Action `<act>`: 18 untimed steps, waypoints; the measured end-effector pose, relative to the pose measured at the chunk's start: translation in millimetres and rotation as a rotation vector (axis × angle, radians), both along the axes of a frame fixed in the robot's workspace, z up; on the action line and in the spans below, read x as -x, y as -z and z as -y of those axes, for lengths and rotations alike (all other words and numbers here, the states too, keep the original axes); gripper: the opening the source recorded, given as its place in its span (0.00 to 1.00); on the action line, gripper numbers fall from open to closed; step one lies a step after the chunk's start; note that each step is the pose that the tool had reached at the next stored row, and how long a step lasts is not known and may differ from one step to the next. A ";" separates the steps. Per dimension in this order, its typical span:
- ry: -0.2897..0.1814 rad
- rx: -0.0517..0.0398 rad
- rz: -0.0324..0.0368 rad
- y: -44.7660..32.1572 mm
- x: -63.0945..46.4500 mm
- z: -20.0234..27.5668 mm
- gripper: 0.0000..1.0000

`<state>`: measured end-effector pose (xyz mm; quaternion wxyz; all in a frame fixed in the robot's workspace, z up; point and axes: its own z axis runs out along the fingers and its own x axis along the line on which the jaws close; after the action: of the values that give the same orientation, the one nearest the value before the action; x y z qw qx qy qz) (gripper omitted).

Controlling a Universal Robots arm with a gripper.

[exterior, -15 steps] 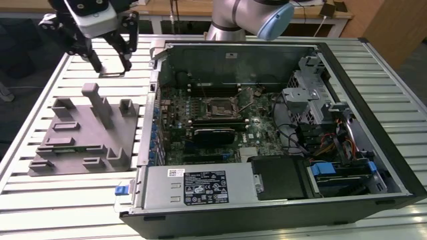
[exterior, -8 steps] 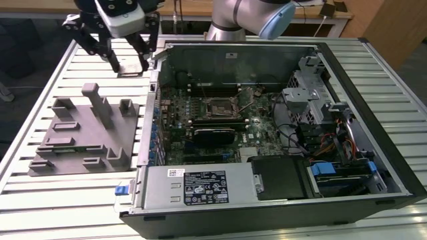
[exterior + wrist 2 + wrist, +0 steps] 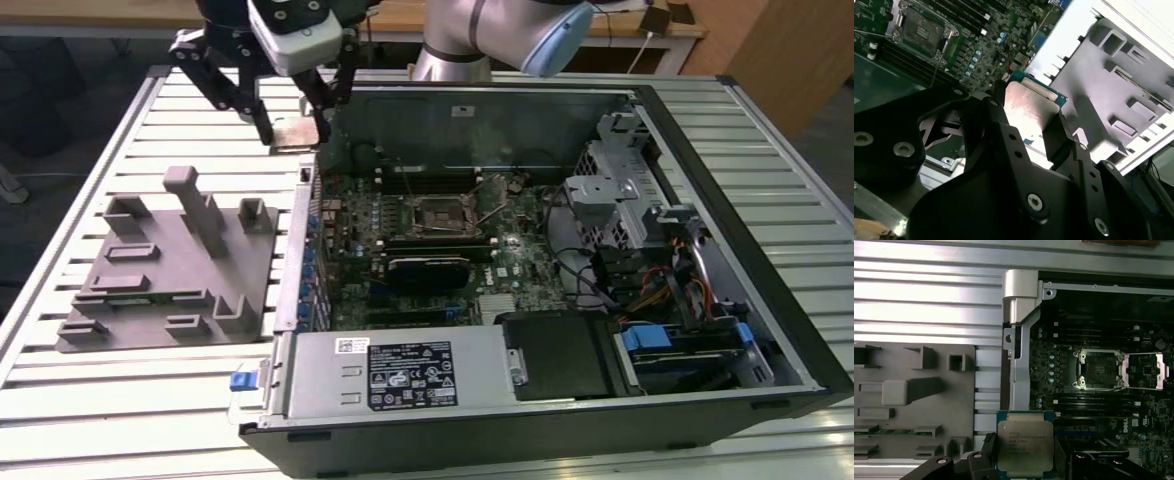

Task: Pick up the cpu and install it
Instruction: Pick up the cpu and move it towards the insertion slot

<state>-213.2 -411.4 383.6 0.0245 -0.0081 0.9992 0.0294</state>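
1. Toward the exterior view's upper left, the gripper hangs above the slatted table, just outside the far corner of the open computer case.
2. Fingers are clamped on the cpu, one on each of two opposite edges. In both wrist views the chip is held flat between them, metal lid facing the camera (cpu, gripper; cpu, gripper).
3. In the first wrist view the cpu overlaps the case wall, just right of the grey tray.
4. Case contents: the motherboard lies on the floor of the case, with the socket near its middle. In the first wrist view the socket is open, its metal frame swung out to one side and its contact field bare.
5. Also in the case: a silver power supply along the near edge, and a drive bay with blue tabs at the exterior view's right.
6. The tray lies at the exterior view's left, beside the case. Two of its slots hold one green-edged strip between them.
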 end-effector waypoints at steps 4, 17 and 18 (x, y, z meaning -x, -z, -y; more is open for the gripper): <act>0.000 0.0000 0.0000 0.6 -6.9 0.0 0.54; 0.000 0.0000 0.0000 7.9 -40.8 0.3 0.54; 0.000 0.0000 0.0000 8.6 -43.9 0.4 0.54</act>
<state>-169.3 -411.8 375.0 0.0245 -0.0080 0.9992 0.0294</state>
